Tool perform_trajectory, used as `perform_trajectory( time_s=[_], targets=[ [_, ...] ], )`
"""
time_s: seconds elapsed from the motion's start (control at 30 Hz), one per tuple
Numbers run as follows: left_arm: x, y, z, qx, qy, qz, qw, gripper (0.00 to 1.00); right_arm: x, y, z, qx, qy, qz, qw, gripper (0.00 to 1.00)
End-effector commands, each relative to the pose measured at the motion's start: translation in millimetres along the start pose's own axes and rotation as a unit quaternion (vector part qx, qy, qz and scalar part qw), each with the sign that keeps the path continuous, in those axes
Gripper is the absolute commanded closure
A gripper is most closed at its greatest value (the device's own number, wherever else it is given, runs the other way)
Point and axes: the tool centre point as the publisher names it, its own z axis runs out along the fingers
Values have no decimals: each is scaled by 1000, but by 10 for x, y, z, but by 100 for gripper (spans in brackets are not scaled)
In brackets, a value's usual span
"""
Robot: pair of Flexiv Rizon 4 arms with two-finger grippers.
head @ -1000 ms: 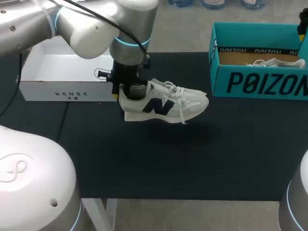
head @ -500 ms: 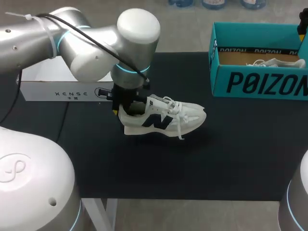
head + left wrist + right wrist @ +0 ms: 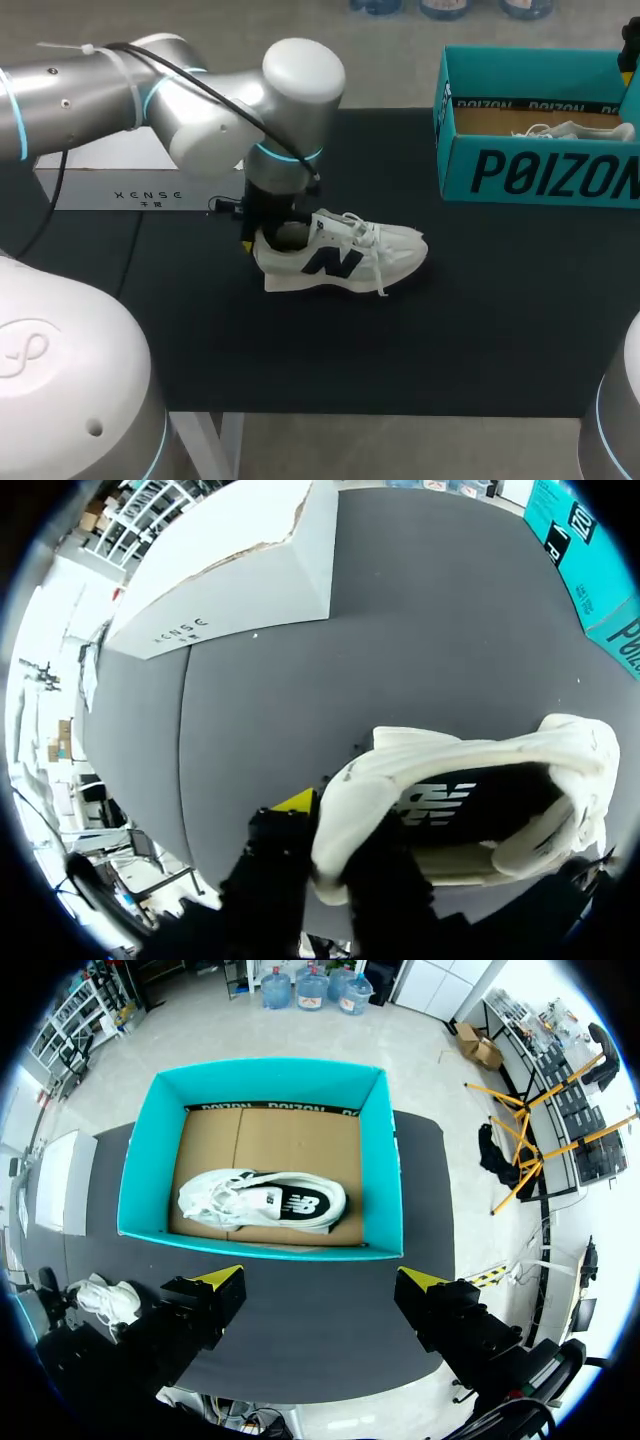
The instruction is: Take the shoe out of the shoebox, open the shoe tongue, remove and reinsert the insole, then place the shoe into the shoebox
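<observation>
A white sneaker point(image 3: 352, 262) with a dark logo sits sole-down on the black mat, toe pointing right. My left gripper point(image 3: 257, 238) comes down onto its heel and is shut on the heel collar. In the left wrist view the sneaker point(image 3: 470, 765) stretches ahead of the left gripper point(image 3: 335, 845), one finger inside the collar and one outside. The teal shoebox point(image 3: 540, 172) stands at the back right with a second white sneaker point(image 3: 262, 1200) lying inside on brown card. My right gripper point(image 3: 320, 1282) hangs open high above the shoebox point(image 3: 260, 1245), holding nothing.
A white open box point(image 3: 110, 190) stands at the back left, just behind my left arm, and shows in the left wrist view as the white box point(image 3: 230, 580). Black mat point(image 3: 400, 350) lies bare in front of the sneaker and between sneaker and shoebox.
My left arm has lowered the sneaker from the air onto the mat and shifted it slightly forward and right. The grip on the heel is unchanged. The right gripper stays open.
</observation>
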Motion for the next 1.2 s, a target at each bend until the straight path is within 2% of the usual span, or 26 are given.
perform_trajectory(
  time_s=[0.03,0.07,0.1,0.13,0.33,0.4,0.47,0.57,0.7,0.83,0.93,1.0,1.1,1.13,1.2],
  targets=[
    [136,-56,33,-11,-15,17,1000,80,-1,4,4,0,0,0,1000,0],
    [140,-57,33,-8,-16,19,1000,54,-1,4,4,0,0,0,1000,0],
    [154,-63,7,-4,-15,27,1000,16,-1,4,4,0,0,0,1000,0],
    [162,-64,-17,0,-14,33,999,0,-1,4,4,0,0,0,1000,0],
    [63,-100,-241,39,3,38,999,0,-1,4,4,0,0,0,1000,0],
    [15,-126,-418,69,35,36,996,0,-1,4,4,0,0,0,1000,0],
    [-74,-147,-509,106,97,58,988,0,-1,4,4,0,0,0,1000,0],
    [-143,-184,-677,162,187,133,960,0,-1,4,4,0,0,0,1000,0],
    [-269,-308,-774,182,216,187,941,0,-1,4,4,0,0,0,1000,0],
    [-343,-412,-885,211,292,282,889,0,-1,4,4,0,0,0,1000,0],
    [-400,-493,-951,248,336,342,842,0,-1,4,4,0,0,0,1000,0],
    [-421,-541,-988,274,360,403,796,0,-1,4,4,0,0,0,1000,0],
    [-422,-585,-1077,285,378,480,738,0,-1,4,4,0,0,0,1000,0],
    [-412,-632,-1099,272,376,495,735,0,-1,4,4,0,0,0,1000,0],
    [-412,-632,-1099,272,376,495,735,0,-1,4,4,0,0,0,1000,0]
  ],
)
